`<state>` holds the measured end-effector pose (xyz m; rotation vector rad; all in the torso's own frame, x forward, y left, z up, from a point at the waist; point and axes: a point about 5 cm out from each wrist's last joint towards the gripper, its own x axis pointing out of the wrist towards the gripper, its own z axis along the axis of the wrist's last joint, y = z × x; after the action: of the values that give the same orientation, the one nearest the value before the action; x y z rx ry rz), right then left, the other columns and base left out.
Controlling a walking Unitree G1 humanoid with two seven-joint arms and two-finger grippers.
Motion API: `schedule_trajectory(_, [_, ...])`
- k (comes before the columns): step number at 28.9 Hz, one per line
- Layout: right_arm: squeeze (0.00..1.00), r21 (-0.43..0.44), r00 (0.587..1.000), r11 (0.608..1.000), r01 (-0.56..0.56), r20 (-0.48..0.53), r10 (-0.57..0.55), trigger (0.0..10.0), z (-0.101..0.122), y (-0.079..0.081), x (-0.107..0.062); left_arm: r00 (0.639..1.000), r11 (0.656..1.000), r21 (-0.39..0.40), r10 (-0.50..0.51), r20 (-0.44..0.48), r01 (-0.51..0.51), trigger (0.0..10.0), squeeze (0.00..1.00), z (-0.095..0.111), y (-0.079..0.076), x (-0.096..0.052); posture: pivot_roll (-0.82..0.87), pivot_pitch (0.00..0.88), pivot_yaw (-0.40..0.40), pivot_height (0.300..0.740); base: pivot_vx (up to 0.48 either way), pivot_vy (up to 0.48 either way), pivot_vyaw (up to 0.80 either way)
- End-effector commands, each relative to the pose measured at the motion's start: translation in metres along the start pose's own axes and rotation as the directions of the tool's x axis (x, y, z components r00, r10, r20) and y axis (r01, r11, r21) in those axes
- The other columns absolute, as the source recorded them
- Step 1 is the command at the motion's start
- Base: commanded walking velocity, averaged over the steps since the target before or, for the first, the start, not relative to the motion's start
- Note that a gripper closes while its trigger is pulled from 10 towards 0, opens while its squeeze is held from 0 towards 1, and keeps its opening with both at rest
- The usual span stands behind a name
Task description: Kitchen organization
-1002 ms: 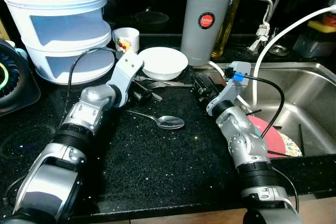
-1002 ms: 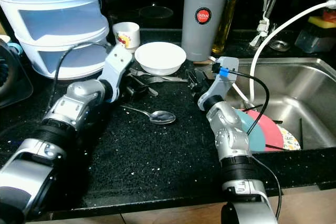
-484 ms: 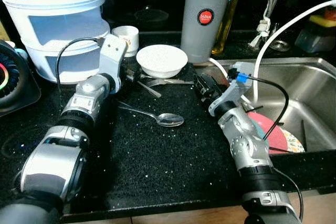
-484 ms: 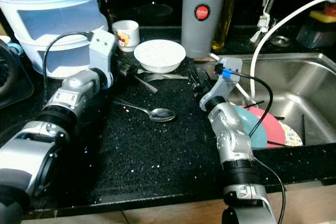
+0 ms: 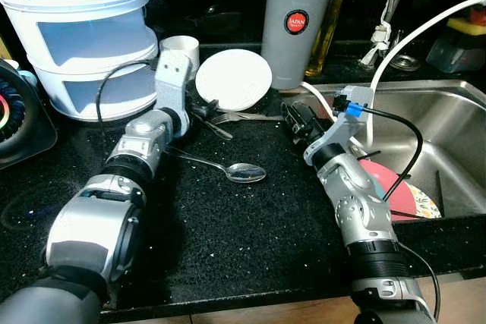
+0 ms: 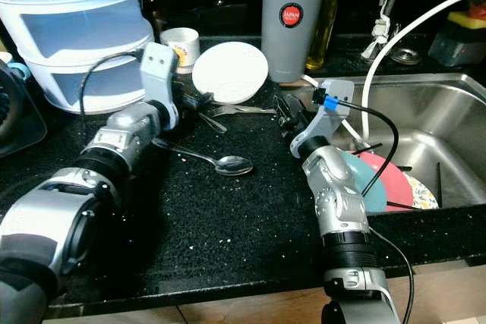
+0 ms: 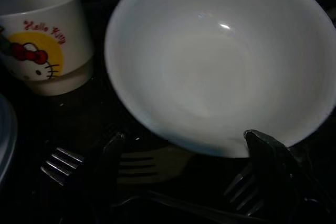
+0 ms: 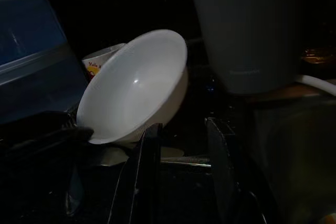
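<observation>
I've got the left gripper (image 5: 203,106) clamped on the bowl (image 5: 233,79) rim, tipping it up — next, lift it clear. Right gripper (image 8: 181,150) open, idle beside the forks (image 5: 239,118).

We list as hidden or cut off: the stacked white plastic container (image 5: 76,28) cropped at the top edge, the pink round plate (image 5: 395,195) partly behind our right arm, and fork handles (image 7: 131,166) lost under the tilted white bowl (image 7: 220,61).
</observation>
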<state>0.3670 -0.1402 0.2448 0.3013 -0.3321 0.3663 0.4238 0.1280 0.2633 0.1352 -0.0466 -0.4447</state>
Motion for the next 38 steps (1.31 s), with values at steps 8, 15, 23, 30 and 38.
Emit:
schedule_trajectory(8, [0.0, 0.021, 0.998, 0.999, 0.041, -0.049, -0.04, 10.0, -0.012, -0.008, -0.011, 0.986, 0.99, 0.099, -0.087, -0.14, 0.101, 10.0, 0.0, -0.019, -0.016, 0.003, 0.03, 0.191, 0.064, 0.74, 0.0, 0.0, 0.0])
schedule_trajectory(15, [0.0, 0.016, 0.998, 0.999, 0.037, -0.044, -0.036, 10.0, -0.01, -0.009, -0.009, 0.935, 0.939, 0.148, -0.272, -0.229, 0.309, 10.0, 0.0, -0.022, -0.024, 0.0, 0.03, 0.177, 0.054, 0.74, 0.0, 0.0, 0.0])
schedule_trajectory(23, [0.0, 0.013, 0.999, 0.999, 0.03, -0.041, -0.029, 10.0, -0.007, -0.009, -0.007, 0.792, 0.806, 0.12, -0.523, -0.315, 0.58, 10.0, 0.0, -0.019, -0.024, -0.012, 0.04, 0.173, 0.046, 0.74, 0.0, 0.0, 0.0])
schedule_trajectory(30, [0.0, 0.012, 0.999, 1.0, 0.021, -0.038, -0.02, 10.0, -0.006, -0.009, -0.004, 0.734, 0.746, 0.15, -0.562, -0.381, 0.649, 10.0, 0.0, -0.003, -0.012, -0.021, 0.05, 0.165, 0.032, 0.74, 0.0, 0.0, 0.0])
schedule_trajectory(38, [0.0, 0.01, 0.999, 1.0, 0.008, -0.032, -0.007, 10.0, -0.005, -0.007, 0.001, 0.625, 0.627, 0.121, -0.699, -0.348, 0.769, 10.0, 0.0, 0.017, -0.027, -0.035, 0.05, 0.152, 0.02, 0.74, 0.0, 0.0, 0.0])
